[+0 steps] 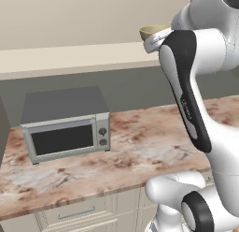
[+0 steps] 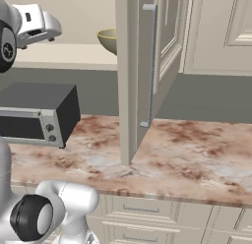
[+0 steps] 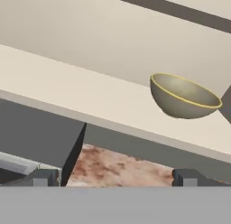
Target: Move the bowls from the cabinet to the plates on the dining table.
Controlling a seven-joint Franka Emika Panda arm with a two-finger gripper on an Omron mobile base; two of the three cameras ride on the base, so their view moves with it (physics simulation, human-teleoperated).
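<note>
An olive-tan bowl (image 3: pixel 185 97) with a yellowish rim stands upright on the beige shelf of the open cabinet (image 3: pixel 67 83). The same bowl (image 2: pixel 108 40) shows just left of the swung-out cabinet door (image 2: pixel 133 80), and at the top of the left base view as bowl (image 1: pixel 151 32). My gripper (image 3: pixel 116 178) is open with nothing between its fingers. It hangs in front of the shelf, apart from the bowl, which lies ahead and to the right. The plates and the dining table are out of view.
A grey toaster oven (image 1: pixel 65 126) sits on the pink-brown marbled counter (image 1: pixel 140 147) under the shelf, left of the arm. The open door's long grey handle (image 2: pixel 150 66) juts out over the counter. Closed cabinet doors (image 2: pixel 221 31) stand to the right.
</note>
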